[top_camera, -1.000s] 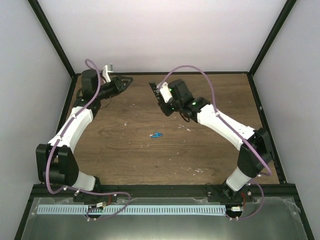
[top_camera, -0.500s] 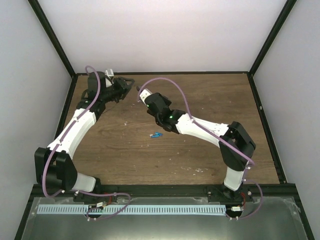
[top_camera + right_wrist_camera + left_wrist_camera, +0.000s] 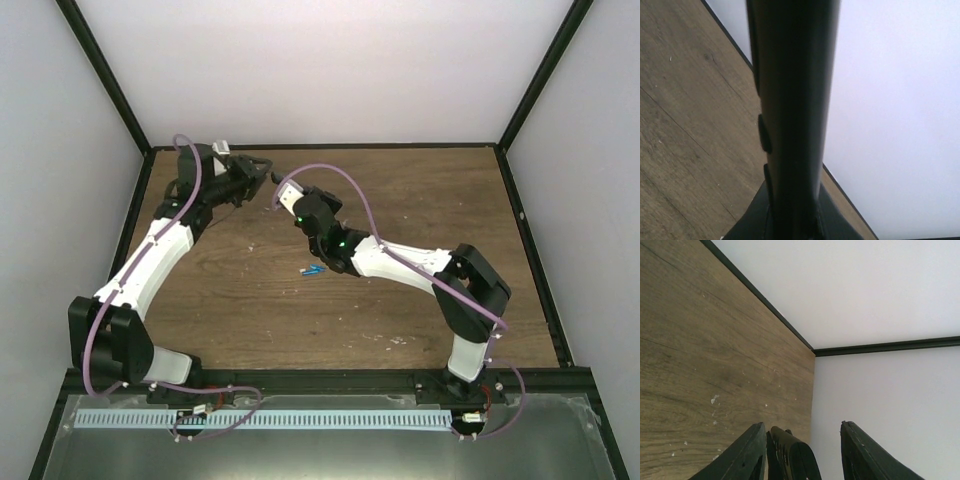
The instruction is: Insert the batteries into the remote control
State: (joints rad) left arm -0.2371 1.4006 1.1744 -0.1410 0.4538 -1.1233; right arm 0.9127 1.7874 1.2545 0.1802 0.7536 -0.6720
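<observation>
Plainly, loading has not begun: the two tiny bright blue cylindrical batteries (image 3: 314,270) lie on the wood-grain surface (image 3: 430,210), well apart from both arms' jaws. The right gripper (image 3: 283,196), its arm stretched leftward across the middle, is clamped on the slim black bar-shaped remote control (image 3: 790,100), raised near the left gripper (image 3: 256,172), whose jaws stand apart. Next, we judge, the remote needs steadying bay-up before a battery is fetched.

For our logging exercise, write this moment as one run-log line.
right gripper: shut on remote | left gripper: open | batteries: loose on table | loading: not done
</observation>
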